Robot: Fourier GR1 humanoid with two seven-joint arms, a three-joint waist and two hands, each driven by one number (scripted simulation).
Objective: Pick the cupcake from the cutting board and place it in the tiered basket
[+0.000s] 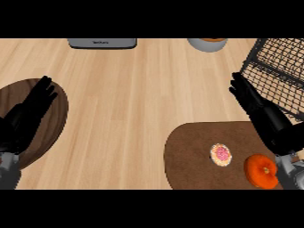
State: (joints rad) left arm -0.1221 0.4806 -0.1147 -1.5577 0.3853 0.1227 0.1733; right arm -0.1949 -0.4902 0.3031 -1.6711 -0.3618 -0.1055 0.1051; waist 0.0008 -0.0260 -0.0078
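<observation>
Two black hands are seen above the wooden counter [134, 98], and nothing is held in either one. The right hand [273, 122] is kept flat, with its fingers straight and close side by side, pointing up the view. It is found between the cutting board [190, 151] and the tiered basket [285, 71], just beside the basket's wire wall. The left hand [19, 124] is flat too, with its fingers straight and a little apart. It is held over a dark round board [57, 100] at the left side, well apart from the things the job needs.

The cupcake [220, 154] is seen on the brown cutting board, near the lower right. It is small, with pink icing on top, and it is not touched by any hand. An orange round thing [261, 170] is set just beside it on the same board, close to the right arm.

So the job is judged to be at its very start, as the cupcake is not yet picked up. Reaching is the step in hand. For the next move, the right hand needs to be drawn down over the cupcake, since it is nearer to the basket than to the cake. The fingers and thumb need to be curled round the cupcake only, and the orange thing must not be bumped. After that, the cupcake needs to be lifted over the wire rim and set inside the basket.
</observation>
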